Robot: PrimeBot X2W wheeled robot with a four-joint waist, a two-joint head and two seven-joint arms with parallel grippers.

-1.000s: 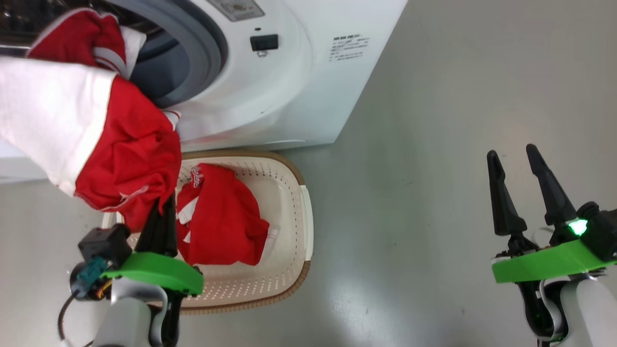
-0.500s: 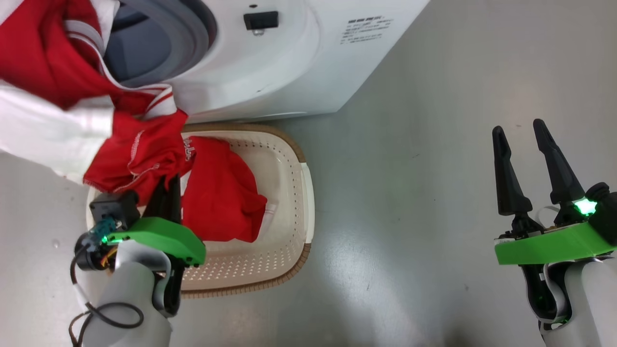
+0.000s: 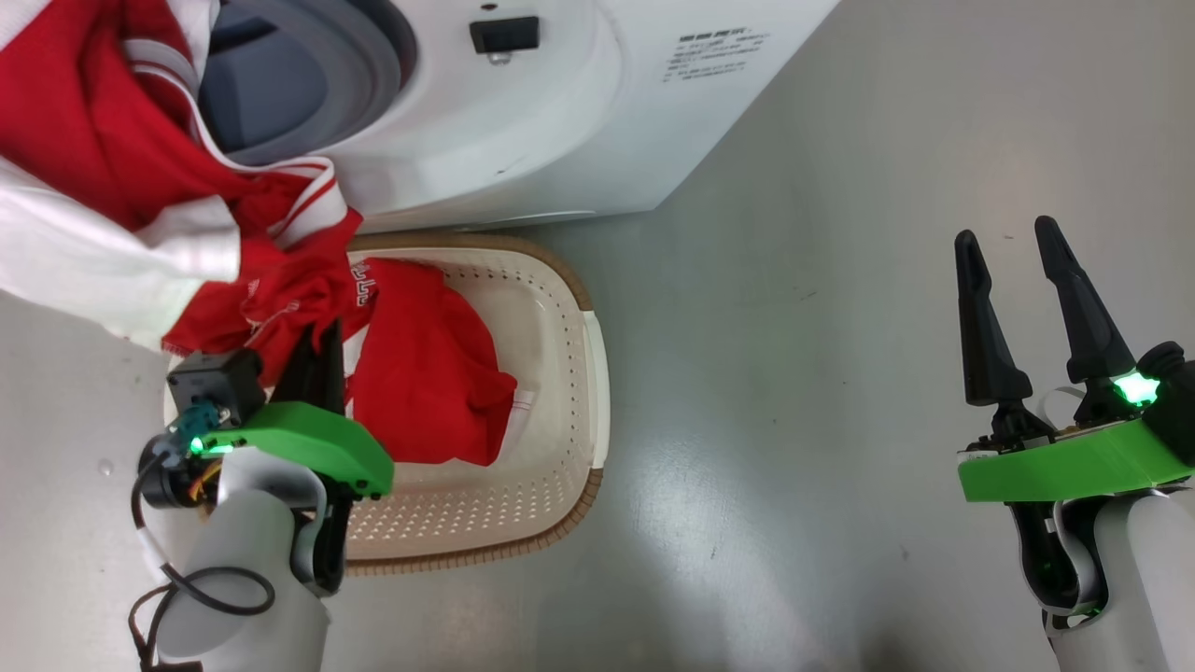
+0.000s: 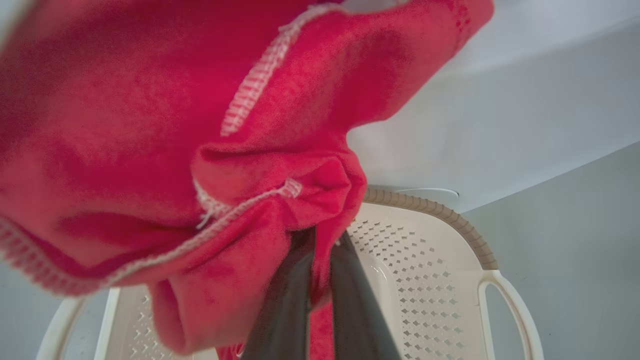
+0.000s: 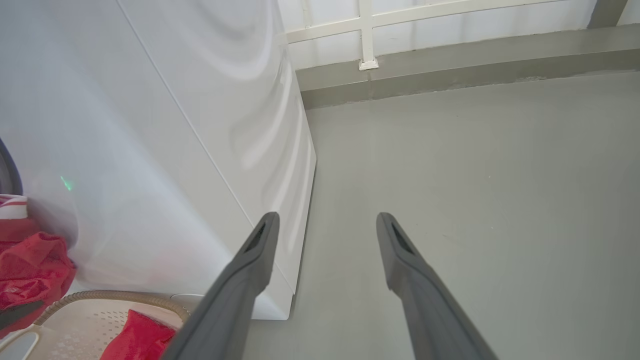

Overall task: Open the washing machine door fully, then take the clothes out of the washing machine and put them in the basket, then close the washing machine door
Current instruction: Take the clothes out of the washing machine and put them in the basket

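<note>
Left fingers [image 3: 313,373] are clamped tight on a bunched fold of a red shirt [image 3: 93,140]. The left wrist view shows it best: the two dark fingers [image 4: 280,300] are pressed nearly together with a strip of red shirt [image 4: 150,125] pinched between them, white stitching along the hem. From that grip the shirt, which has white sleeves and stripes, stretches up and left to the mouth of the washing machine [image 3: 560,121], draped across the grey rubber seal [image 3: 364,56]. Can't tell whether its far end is inside the drum, since it runs off the frame. The pinch point hangs right over the left side of the basket [image 3: 560,373], which sits on the floor [image 3: 794,373] just in front of the machine. A second red shirt [image 3: 429,383] with white lettering is already lying crumpled inside the basket, taking up its middle. Right fingers [image 3: 976,327] are spread wide with nothing in them, well off to the right over bare floor. From the right wrist view those fingers [image 5: 240,285] point past the machine's white side panel [image 5: 150,125], with the basket rim [image 5: 115,296] at the lower left.
</note>
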